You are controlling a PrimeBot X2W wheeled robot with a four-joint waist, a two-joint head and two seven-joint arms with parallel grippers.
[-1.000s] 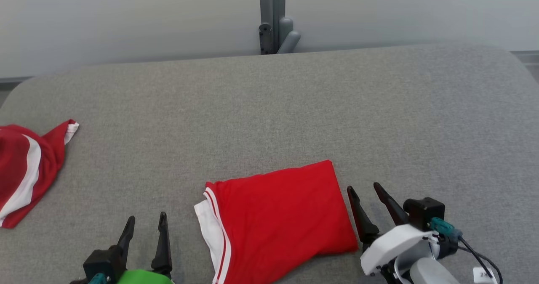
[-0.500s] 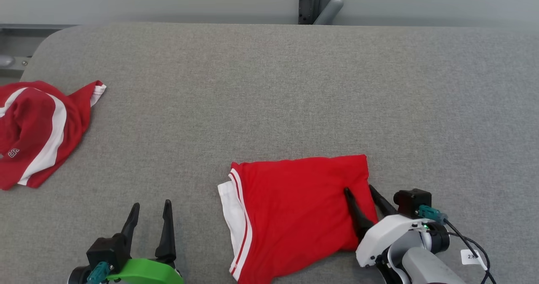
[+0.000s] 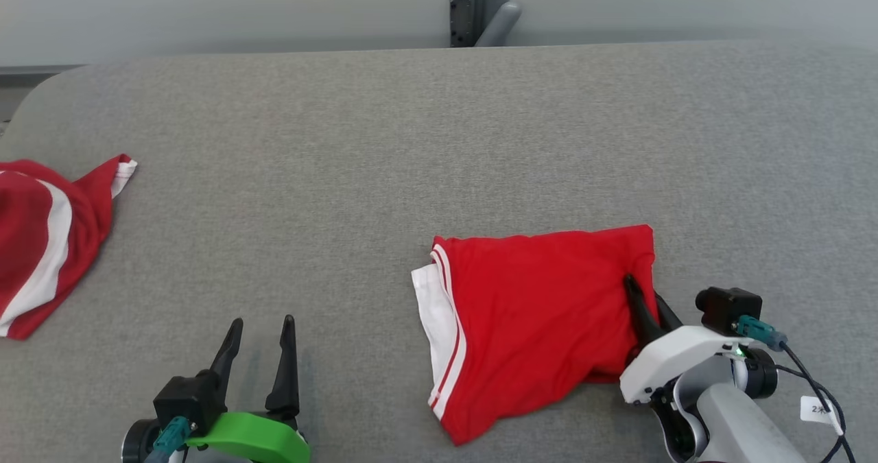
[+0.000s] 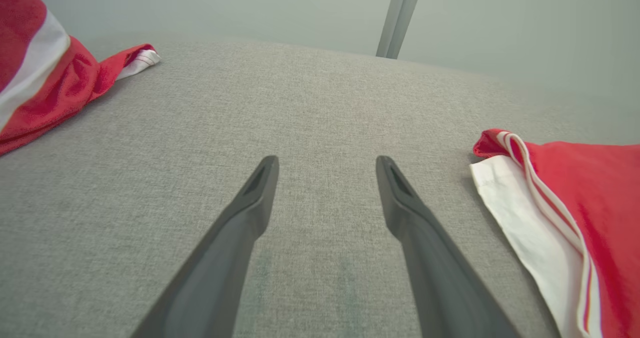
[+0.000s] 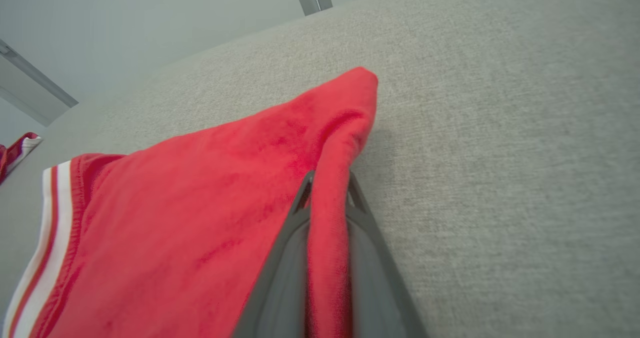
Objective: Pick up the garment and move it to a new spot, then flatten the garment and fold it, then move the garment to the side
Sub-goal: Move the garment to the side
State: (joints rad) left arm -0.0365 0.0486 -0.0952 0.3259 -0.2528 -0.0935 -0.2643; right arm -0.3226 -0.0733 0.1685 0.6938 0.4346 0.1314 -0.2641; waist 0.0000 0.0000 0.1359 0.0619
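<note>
The grey tabletop (image 3: 343, 161) spans the view. The folded red garment (image 3: 542, 312), white-trimmed at its left edge, lies right of centre near the front. A second red-and-white garment (image 3: 41, 243) is crumpled at the far left. The right gripper (image 3: 643, 290) pinches a fold at the folded garment's right edge. The left gripper (image 3: 263, 322) is spread wide over bare tabletop. The writing on the white cable tag (image 3: 816, 408) is too small to read.
</note>
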